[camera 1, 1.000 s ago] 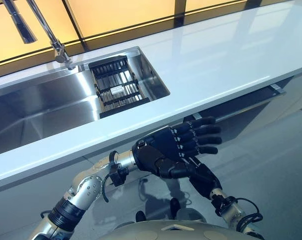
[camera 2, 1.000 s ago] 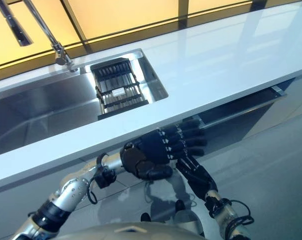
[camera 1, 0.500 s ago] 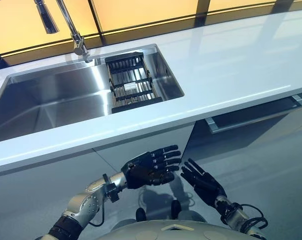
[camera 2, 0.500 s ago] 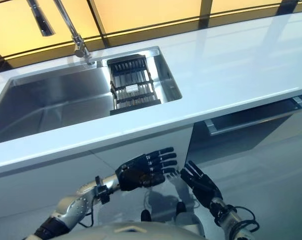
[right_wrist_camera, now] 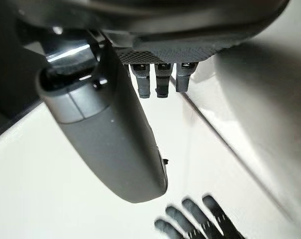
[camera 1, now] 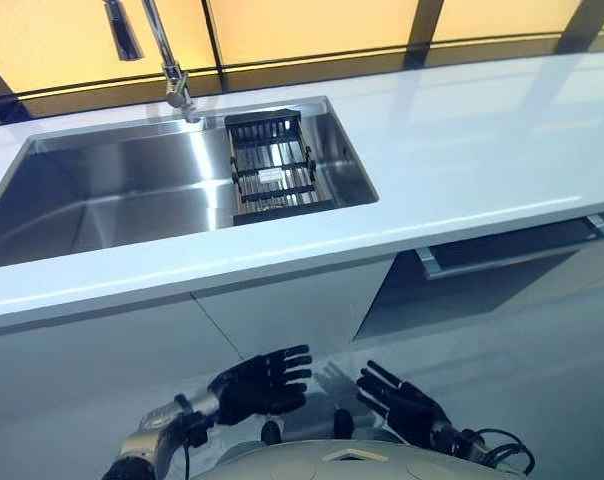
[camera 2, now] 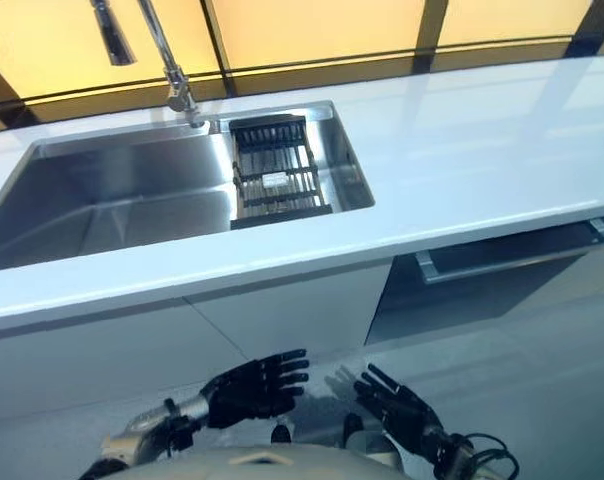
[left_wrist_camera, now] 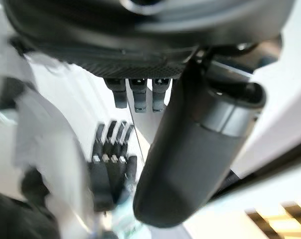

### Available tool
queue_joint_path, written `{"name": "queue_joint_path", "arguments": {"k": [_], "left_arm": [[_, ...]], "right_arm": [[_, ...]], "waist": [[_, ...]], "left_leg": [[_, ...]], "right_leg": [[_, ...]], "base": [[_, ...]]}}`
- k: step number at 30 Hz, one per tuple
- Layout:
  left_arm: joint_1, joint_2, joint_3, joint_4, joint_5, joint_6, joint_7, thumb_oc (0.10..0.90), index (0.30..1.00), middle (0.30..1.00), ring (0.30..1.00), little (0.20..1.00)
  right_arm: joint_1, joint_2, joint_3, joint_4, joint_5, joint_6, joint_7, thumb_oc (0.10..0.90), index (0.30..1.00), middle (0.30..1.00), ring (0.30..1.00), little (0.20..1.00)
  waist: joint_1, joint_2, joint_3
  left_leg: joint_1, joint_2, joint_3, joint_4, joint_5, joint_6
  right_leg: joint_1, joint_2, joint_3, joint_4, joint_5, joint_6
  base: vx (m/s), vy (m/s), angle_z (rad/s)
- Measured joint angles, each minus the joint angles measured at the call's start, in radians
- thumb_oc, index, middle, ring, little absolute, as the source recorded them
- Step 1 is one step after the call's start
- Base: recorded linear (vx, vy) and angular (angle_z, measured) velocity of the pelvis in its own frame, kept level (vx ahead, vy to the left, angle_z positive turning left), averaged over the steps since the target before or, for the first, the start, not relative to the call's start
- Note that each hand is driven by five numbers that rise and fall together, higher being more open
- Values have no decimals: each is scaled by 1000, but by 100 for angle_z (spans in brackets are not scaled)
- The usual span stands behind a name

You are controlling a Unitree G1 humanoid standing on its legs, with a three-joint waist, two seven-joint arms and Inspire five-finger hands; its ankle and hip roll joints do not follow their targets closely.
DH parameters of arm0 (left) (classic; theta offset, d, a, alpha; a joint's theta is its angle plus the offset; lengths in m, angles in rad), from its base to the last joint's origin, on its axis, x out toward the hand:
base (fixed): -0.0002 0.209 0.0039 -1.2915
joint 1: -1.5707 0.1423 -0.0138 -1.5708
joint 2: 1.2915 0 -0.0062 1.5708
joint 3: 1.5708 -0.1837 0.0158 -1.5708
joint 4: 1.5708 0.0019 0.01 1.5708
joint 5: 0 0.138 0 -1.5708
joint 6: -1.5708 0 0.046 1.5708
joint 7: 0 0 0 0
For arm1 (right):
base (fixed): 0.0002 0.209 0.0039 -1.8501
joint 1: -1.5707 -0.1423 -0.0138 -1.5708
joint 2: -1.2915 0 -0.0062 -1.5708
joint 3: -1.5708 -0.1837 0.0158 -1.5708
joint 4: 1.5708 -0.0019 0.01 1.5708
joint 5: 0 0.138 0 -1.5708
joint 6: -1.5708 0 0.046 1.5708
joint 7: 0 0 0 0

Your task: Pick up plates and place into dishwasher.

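Where my hands are: the left hand (camera 1: pixel 254 382) and the right hand (camera 1: pixel 402 405) hang low, side by side and apart, in front of the white cabinet front (camera 1: pixel 282 310) and below the counter (camera 1: pixel 482 150).
Left hand state: released, fingers (left_wrist_camera: pixel 135 97) straight and spread, holding nothing.
Right hand state: released too, fingers (right_wrist_camera: pixel 160 79) straight, nothing between them and the thumb.
Plates: I cannot tell where they lie from these views; nothing plate-like is at either hand.
Dishwasher side: to the right, under the counter, I see a dark opening (camera 1: pixel 502 262) with a grey bar along its upper edge, well apart from both hands.
Sink (camera 1: pixel 102 200): steel basin set into the counter, up and left of the hands, with the tap (camera 1: pixel 167 60) at its rear edge.
Sink contents: a black slatted rack (camera 1: pixel 275 178) sits at the basin's right end; a small pale piece at its middle is too small to identify.
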Motion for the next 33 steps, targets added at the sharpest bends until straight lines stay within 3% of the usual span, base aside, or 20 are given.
{"name": "queue_joint_path", "arguments": {"k": [4,8,13,17,23,25,30,33], "left_arm": [[-17,-33,29,152,102,-74,71,800,900,900,900,900],[-29,-56,36,214,163,-95,164,800,900,900,900,900],[-51,-87,60,321,245,-55,315,800,900,900,900,900],[-61,-104,99,386,273,-24,429,800,900,900,900,900],[-94,-117,119,398,428,48,778,800,900,900,900,900],[-93,-116,119,398,447,57,839,800,900,900,900,900],[-89,-116,120,393,446,34,893,800,900,900,900,900],[-83,-124,115,386,489,-3,988,800,900,900,900,900]], "right_arm": [[-38,21,0,59,0,22,-62,800,900,900,900,900],[-55,35,-1,94,-5,26,-132,800,900,900,900,900],[-54,35,0,107,-46,3,-171,800,900,900,900,900],[-48,34,1,118,-159,-31,-217,800,900,900,900,900],[-43,25,48,131,-404,-57,-253,800,900,900,900,900],[-45,25,58,127,-430,-68,-253,800,900,900,900,900],[-50,29,59,127,-439,-71,-272,800,900,900,900,900],[-58,32,60,129,-453,-76,-283,800,900,900,900,900]], "waist": [[15,-12,-14],[28,4,-39],[26,28,-58],[28,34,-63],[35,30,-63],[35,28,-62],[40,23,-44],[47,18,-32]], "left_leg": [[-8,-3,-22,0,7,0],[-9,-3,-27,0,4,-4],[-9,-1,-35,0,5,-8],[-18,-1,-49,0,6,-9],[-35,-1,-71,0,12,-11],[-37,-2,-74,0,12,-11],[-44,-4,-89,0,12,-11],[-46,-3,-92,0,12,-12]], "right_leg": [[1,-3,-22,0,-2,-2],[4,-4,-24,0,-3,-1],[7,-3,-33,-3,-7,-5],[6,-4,-53,-3,-11,-8],[0,-4,-77,0,-16,-9],[0,-4,-80,0,-18,-9],[2,-6,-101,0,-21,-7],[2,-5,-105,0,-25,-8]], "base": [[22,5,19],[10,13,3],[8,29,5],[-7,14,13],[-28,12,13],[-19,9,5],[-20,4,12],[0,2,5]]}}
